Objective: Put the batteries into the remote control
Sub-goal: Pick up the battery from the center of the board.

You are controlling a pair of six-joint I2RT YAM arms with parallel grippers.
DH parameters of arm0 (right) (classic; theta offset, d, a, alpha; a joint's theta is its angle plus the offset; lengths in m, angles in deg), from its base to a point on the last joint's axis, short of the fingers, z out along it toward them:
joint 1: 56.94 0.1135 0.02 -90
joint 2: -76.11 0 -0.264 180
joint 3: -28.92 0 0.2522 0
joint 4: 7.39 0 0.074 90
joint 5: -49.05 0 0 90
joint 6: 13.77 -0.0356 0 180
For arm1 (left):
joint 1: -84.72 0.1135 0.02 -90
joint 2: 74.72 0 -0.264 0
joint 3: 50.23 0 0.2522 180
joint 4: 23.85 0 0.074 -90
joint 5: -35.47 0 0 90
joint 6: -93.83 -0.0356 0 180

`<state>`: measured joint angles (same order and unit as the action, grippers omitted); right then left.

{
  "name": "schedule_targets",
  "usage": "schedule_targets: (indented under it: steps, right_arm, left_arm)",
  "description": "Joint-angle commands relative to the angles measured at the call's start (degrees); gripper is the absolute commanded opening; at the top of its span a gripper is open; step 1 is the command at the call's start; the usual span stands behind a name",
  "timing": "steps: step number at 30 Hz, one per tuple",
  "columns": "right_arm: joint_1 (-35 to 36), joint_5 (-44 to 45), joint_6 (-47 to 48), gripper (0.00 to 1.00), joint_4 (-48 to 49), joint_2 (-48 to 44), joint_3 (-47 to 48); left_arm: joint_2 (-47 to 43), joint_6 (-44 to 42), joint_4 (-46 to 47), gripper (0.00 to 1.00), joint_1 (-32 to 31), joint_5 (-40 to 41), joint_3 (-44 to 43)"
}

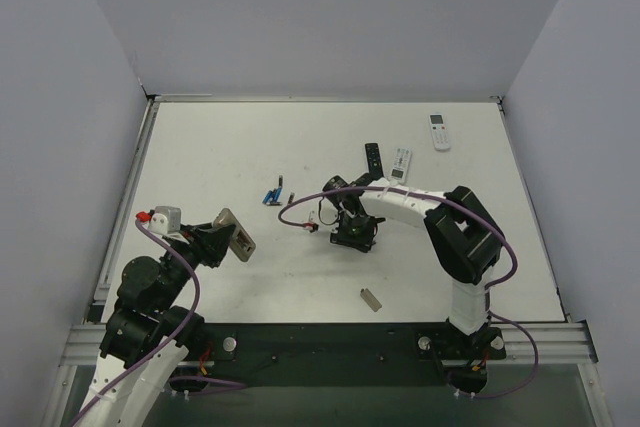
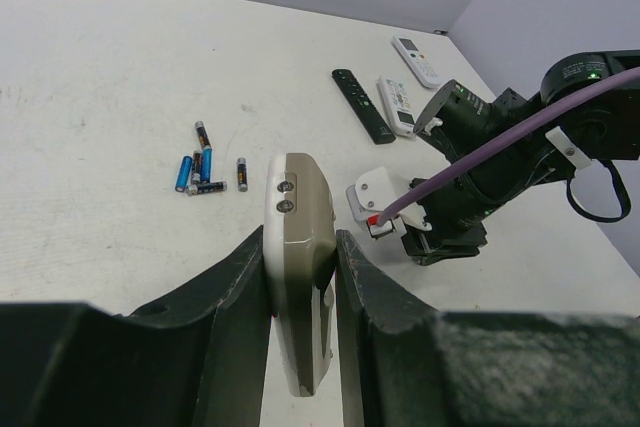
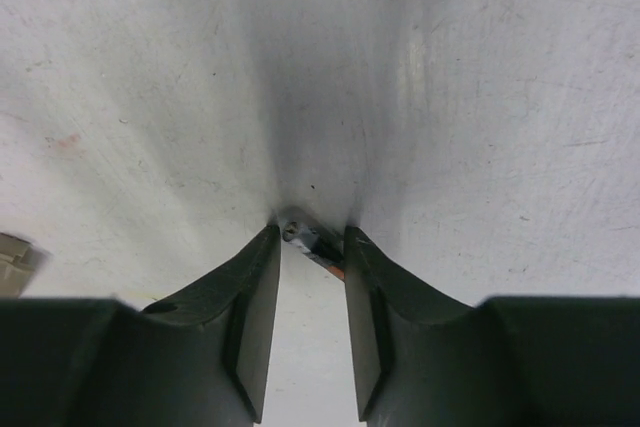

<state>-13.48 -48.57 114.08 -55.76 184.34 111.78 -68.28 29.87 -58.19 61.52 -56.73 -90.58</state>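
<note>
Left gripper (image 2: 300, 239) clamps the remote (image 2: 301, 292); right gripper (image 3: 312, 235) straddles a battery (image 3: 322, 254), whether pinched I cannot tell.

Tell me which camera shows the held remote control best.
Left wrist: the remote control sits close and end-on, clamped in the left gripper. Top external shows it only as a small tan slab at that gripper. Right wrist shows nothing clearly identifiable as it.
</note>
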Motion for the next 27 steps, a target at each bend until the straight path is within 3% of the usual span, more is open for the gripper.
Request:
schedule_targets:
  steps: [1,6,10,22,27]
  right_arm:
    - [-0.92,-4.68,-1.72,0.25,0.33,1.64,0.59]
    - [-2.94,-6.27,-6.2,0.16,2.43,0.76,0.69]
    - [-4.52,-7.49,-11.2,0.01,4.63,-0.64,0.6]
    - [-4.62,-6.8,-32.89,0.0,20.37,-19.97,-8.45]
    - [1.7,-0.66,-41.0,0.0,25.37,-30.41,-9.25]
  left_arm:
    - [-0.11,-0.64,2.12,0.0,-0.18,-0.18,-1.18]
    - [0.07,-0.2,2.21,0.0,-0.09,-0.61,-1.01]
    - [0.24,0.5,2.65,0.0,-0.18,-1.4,-0.48]
    - [1.3,8.22,9.85,0.0,-0.09,-7.2,4.44]
    - [1.56,12.18,15.73,0.0,-0.09,-9.4,7.51]
